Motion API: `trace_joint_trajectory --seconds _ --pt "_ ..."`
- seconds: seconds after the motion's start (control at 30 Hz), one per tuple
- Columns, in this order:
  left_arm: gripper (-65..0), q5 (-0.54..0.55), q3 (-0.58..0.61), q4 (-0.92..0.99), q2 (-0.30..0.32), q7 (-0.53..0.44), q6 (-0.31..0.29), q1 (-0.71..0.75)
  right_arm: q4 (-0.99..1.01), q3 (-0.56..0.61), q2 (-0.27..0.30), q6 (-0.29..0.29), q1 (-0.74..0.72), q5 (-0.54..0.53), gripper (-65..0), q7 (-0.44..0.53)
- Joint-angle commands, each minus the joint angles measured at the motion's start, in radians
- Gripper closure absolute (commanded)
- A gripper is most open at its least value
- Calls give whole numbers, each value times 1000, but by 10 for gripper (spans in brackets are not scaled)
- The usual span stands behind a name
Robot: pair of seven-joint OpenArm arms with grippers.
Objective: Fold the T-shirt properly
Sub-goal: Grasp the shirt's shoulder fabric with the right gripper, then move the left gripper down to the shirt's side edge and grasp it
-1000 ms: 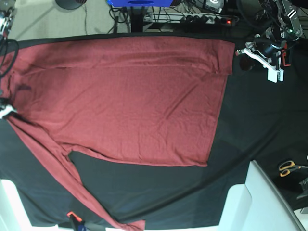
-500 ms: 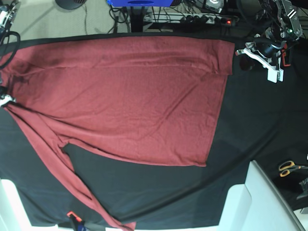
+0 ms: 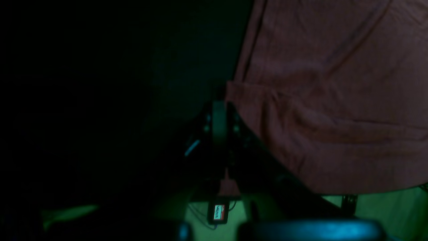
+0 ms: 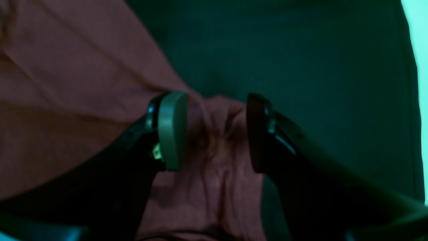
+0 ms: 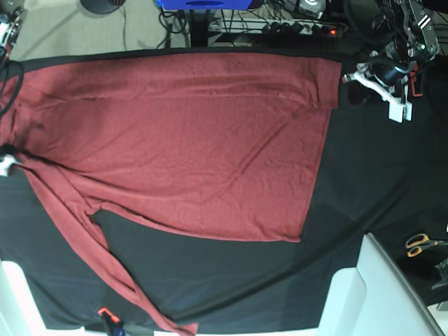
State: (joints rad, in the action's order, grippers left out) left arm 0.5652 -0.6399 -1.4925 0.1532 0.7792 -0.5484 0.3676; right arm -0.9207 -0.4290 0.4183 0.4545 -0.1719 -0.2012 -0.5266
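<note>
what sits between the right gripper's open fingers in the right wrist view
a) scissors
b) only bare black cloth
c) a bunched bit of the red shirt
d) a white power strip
c: in the right wrist view the right gripper has its jaws spread apart, with a wrinkled bunch of the T-shirt lying between them and the black cloth beyond the shirt's edge.

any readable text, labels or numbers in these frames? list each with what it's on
None can be read.
Small red and white label at the bottom of the left wrist view: it carries marks, too small and blurred to read.
T-shirt: plain, no print.
Black cloth: no markings.
Scissors and power strip in the base view: no legible lettering.
</note>
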Motion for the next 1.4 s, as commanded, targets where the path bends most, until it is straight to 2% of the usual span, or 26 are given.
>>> trace_joint_trajectory --seconds 0.0,0.17,0.33,0.43,0.53,0.63,0.87,0.93,0.97,1.13,1.37 --pt "0 14 -5 6 10 -11 -2 -3 -10 26 21 8 -41 -14 -278 27" --pt "0 16 -5 65 10 -11 -2 -23 82 108 20 5 -111 -14 -278 30" --pt "0 16 -11 63 12 -11 -2 -22 211 111 23 3 -182 -10 -279 56" --pt "0 14 -13 63 13 -13 -2 -22 243 109 18 3 -189 65 -282 96" --pt "0 14 -13 65 13 -13 -2 -23 302 101 11 3 -222 148 -363 130" --pt "0 14 -13 65 13 -13 -2 -25 368 103 7 3 -237 148 -455 178" --pt "0 14 -13 65 13 -13 -2 -25 469 108 9 3 -254 148 -465 254" --pt "0 14 -13 65 13 -13 -2 -25 486 108 9 3 -257 148 -425 257" --pt "0 14 -13 65 13 -13 -2 -25 486 108 9 3 -257 148 -369 257" --pt "0 11 -4 62 16 -13 -2 -35 484 106 9 3 -257 148 -11 257" --pt "0 9 -4 68 32 -5 3 -141 446 100 6 8 -252 148 0 253"
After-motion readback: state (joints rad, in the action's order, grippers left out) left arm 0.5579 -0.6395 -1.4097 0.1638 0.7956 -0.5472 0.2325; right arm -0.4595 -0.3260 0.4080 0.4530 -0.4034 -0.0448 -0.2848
